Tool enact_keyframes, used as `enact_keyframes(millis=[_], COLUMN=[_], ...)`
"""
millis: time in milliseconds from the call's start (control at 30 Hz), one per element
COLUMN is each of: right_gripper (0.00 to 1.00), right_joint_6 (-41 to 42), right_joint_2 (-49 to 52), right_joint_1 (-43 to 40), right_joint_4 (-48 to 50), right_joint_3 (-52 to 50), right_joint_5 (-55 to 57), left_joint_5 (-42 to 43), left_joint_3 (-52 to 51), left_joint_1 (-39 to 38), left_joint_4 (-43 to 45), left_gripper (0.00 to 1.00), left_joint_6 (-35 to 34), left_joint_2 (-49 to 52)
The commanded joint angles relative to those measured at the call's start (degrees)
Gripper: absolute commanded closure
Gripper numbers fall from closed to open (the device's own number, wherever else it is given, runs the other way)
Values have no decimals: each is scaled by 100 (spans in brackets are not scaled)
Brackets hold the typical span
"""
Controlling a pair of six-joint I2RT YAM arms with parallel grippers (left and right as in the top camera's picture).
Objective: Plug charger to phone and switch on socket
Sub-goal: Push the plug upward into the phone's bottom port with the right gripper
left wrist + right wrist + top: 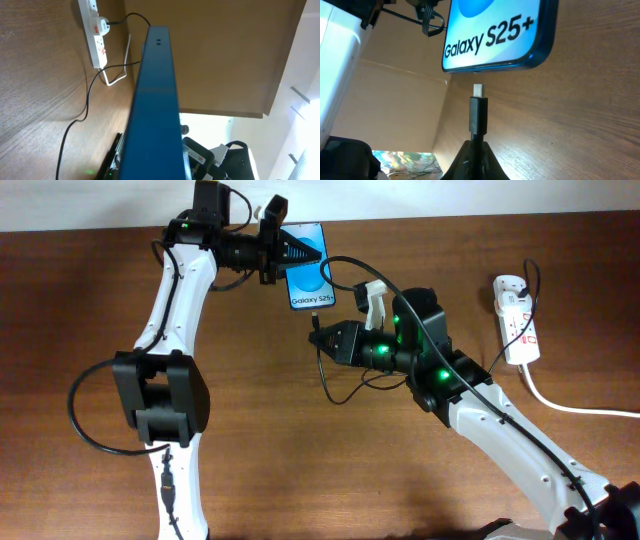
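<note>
Right claw (479,145) gripping charger (478,116), near phone (495,35)

A brown wooden table (70,290) fills the overhead frame, a pale strip (450,195) along its top edge. A tan panel (225,50) occupies the left wrist view's upper right.
</note>
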Motion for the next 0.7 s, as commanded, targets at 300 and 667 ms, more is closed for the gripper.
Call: enact_keyframes(millis=[300,667], right_gripper=[96,96], right_joint_6=[-35,-9], right_joint_2=[17,17], right_joint_1=[-28,-210], right_joint_4=[138,273], right_joint_3=[33,33], right_joint_5=[-98,-52], left_joint_5=[409,407], left_joint_3=[63,63], left_joint_1=[33,-13], left_joint_4=[83,83], left_gripper=[100,100], left_joint_6=[138,140], left_joint_2=[-35,-35])
